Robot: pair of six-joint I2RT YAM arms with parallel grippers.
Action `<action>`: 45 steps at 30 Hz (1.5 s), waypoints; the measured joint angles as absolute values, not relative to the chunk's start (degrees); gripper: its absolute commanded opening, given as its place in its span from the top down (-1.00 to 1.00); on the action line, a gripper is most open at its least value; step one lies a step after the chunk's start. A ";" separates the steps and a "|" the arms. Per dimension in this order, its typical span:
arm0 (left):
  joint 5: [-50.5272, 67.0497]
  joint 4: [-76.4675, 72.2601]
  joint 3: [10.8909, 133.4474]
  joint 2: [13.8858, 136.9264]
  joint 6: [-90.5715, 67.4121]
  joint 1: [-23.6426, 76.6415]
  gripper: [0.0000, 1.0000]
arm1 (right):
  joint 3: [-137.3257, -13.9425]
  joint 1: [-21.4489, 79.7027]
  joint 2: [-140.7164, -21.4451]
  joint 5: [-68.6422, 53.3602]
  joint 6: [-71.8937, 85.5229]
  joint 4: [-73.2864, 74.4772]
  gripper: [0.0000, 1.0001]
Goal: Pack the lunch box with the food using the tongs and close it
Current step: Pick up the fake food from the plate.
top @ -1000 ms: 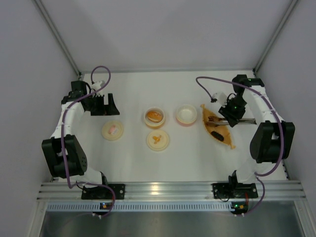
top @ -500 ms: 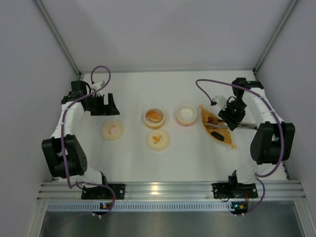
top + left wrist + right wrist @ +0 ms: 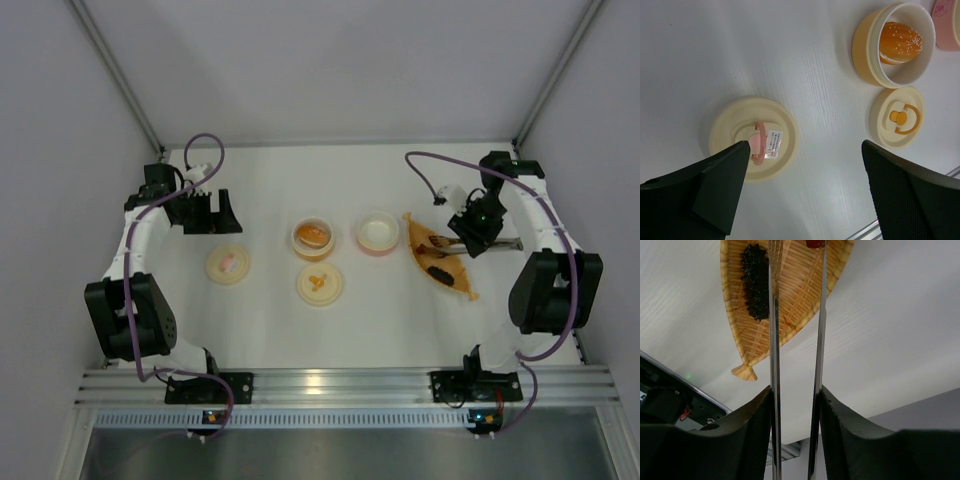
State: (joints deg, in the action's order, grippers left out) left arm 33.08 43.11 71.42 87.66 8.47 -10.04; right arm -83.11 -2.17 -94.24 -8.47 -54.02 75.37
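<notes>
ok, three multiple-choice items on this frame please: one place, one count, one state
1. Where is the sesame-topped orange bun?
A) in the orange round bowl
B) in the pink round bowl
C) on the woven boat-shaped tray

2. How many cream round lids lie loose?
A) one
B) two
C) four

3. The right hand is:
A) open and empty
B) shut on the slim grey metal tongs
C) shut on a lid

Answers:
1 A, the left wrist view shows the bun inside that bowl.
2 B, one has a pink handle and one an orange handle.
3 B, both tong arms run out from between its fingers.
</notes>
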 measured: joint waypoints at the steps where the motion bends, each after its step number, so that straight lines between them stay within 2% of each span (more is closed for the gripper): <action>1: 33.10 43.11 71.42 87.66 8.47 -10.04 -0.96 | -83.50 -2.20 -94.21 -8.67 -54.17 75.40 0.18; 40: 32.93 43.13 71.42 87.74 8.43 -10.04 -0.96 | -83.77 -2.11 -97.12 -12.51 -57.23 73.45 0.15; 45: 32.93 43.13 71.42 87.79 8.43 -10.04 -0.96 | -83.74 -2.11 -98.19 -13.10 -57.21 73.25 0.27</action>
State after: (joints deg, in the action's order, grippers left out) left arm 32.93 43.13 71.42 87.79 8.43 -10.04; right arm -83.74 -2.11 -98.19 -13.10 -57.21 73.25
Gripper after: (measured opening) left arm 0.983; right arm 0.408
